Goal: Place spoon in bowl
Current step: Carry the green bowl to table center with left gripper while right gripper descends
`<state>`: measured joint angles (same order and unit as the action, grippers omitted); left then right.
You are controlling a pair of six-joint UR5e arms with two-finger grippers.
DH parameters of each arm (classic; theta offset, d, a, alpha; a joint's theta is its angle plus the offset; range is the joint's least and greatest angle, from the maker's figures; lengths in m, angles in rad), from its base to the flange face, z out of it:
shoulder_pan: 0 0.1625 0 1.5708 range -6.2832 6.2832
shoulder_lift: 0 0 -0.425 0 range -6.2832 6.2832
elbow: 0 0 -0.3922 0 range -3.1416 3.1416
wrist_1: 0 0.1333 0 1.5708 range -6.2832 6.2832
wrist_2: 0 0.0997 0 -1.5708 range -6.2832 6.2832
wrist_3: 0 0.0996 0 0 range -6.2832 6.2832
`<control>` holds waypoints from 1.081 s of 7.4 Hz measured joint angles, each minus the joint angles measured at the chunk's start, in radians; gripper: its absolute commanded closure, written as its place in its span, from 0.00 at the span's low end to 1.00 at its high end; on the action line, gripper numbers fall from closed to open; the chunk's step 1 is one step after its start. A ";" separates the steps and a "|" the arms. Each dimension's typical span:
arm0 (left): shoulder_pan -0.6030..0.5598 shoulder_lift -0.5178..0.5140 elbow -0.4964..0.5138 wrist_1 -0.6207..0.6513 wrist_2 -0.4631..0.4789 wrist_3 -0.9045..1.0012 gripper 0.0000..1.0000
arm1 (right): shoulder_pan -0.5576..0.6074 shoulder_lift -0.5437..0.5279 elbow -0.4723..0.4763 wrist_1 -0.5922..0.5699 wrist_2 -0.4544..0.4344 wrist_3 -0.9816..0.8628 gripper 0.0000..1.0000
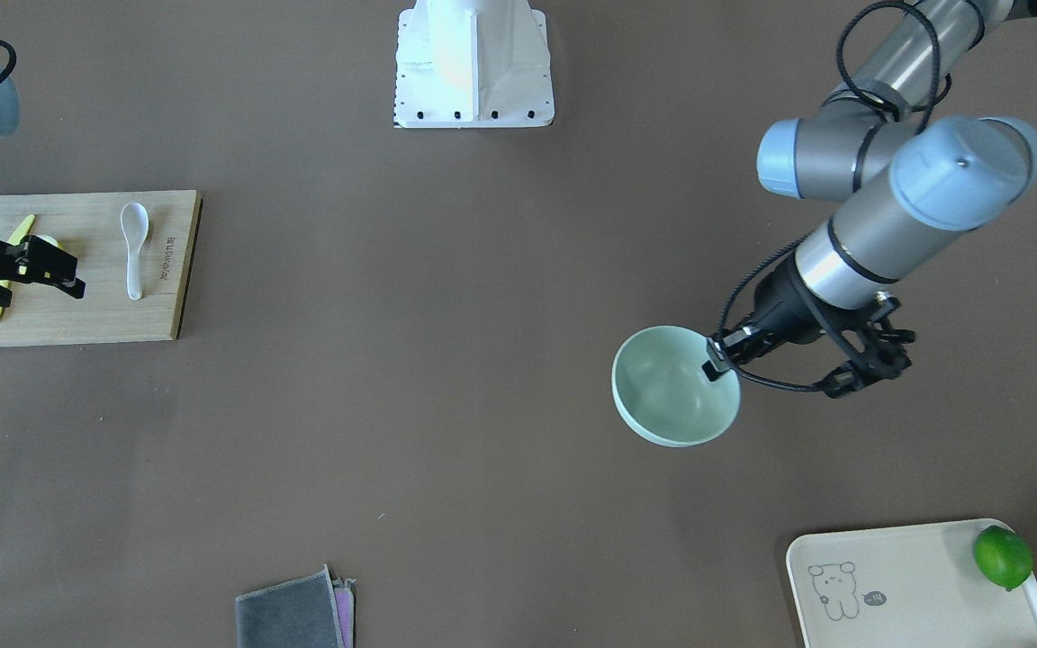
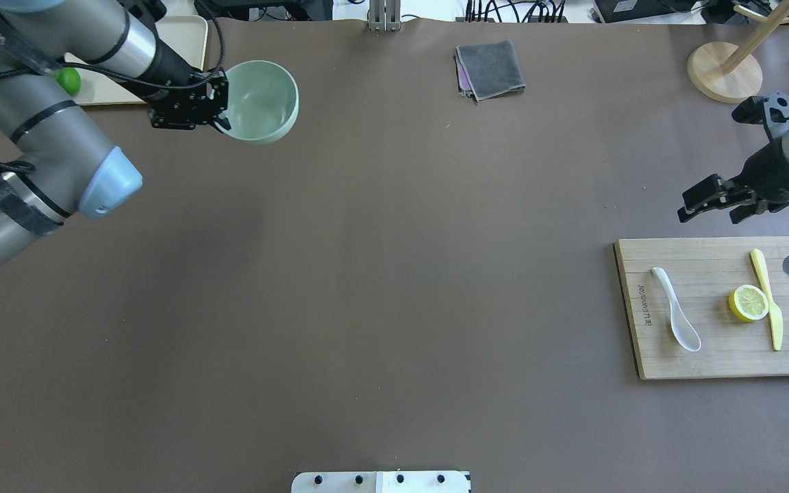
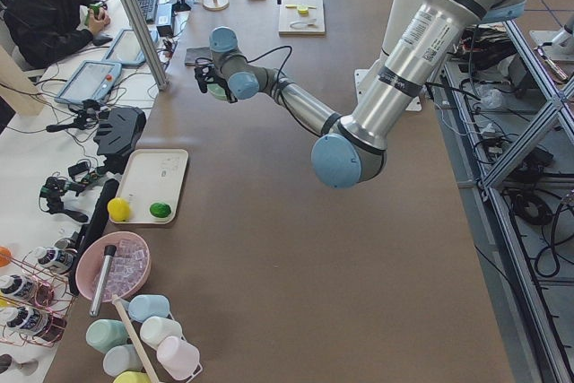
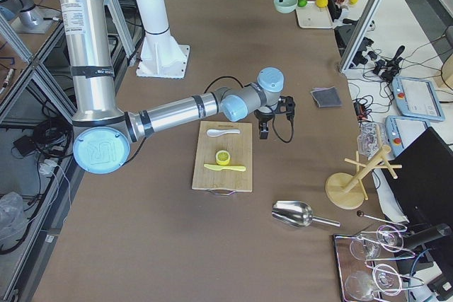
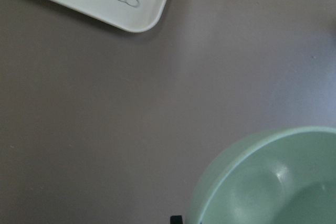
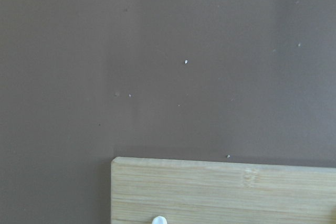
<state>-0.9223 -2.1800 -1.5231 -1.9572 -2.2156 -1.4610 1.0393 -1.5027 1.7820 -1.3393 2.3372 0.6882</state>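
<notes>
The pale mint-green bowl point(image 1: 667, 396) is at the table's left side, at the left in the overhead view point(image 2: 264, 103) and at the lower right in the left wrist view point(image 5: 273, 182). My left gripper point(image 1: 722, 355) is shut on its rim, one finger inside. The bowl is lifted off the table. The white spoon point(image 2: 675, 318) lies on a wooden cutting board point(image 2: 709, 359) at the right, but at the left in the front view point(image 1: 133, 247). My right gripper point(image 2: 709, 204) hovers open and empty by the board's far edge, apart from the spoon.
A lemon half point(image 2: 748, 302) and a yellow knife point(image 2: 768, 298) lie on the board beside the spoon. A cream bear tray point(image 1: 915, 585) with a lime point(image 1: 1003, 556) sits near the bowl. A grey cloth point(image 2: 490, 68) and a wooden stand point(image 2: 723, 72) are at the far edge.
</notes>
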 measured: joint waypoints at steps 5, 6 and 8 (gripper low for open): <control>0.286 -0.088 -0.021 0.072 0.255 -0.088 1.00 | -0.137 -0.019 0.005 0.001 -0.057 0.029 0.00; 0.317 -0.089 -0.013 0.079 0.277 -0.085 1.00 | -0.149 -0.023 0.007 0.002 -0.058 0.029 0.00; 0.370 -0.093 0.009 0.081 0.319 -0.075 1.00 | -0.162 -0.031 0.008 0.001 -0.058 0.029 0.00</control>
<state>-0.5521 -2.2726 -1.5139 -1.8763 -1.8961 -1.5357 0.8770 -1.5341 1.7896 -1.3379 2.2795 0.7174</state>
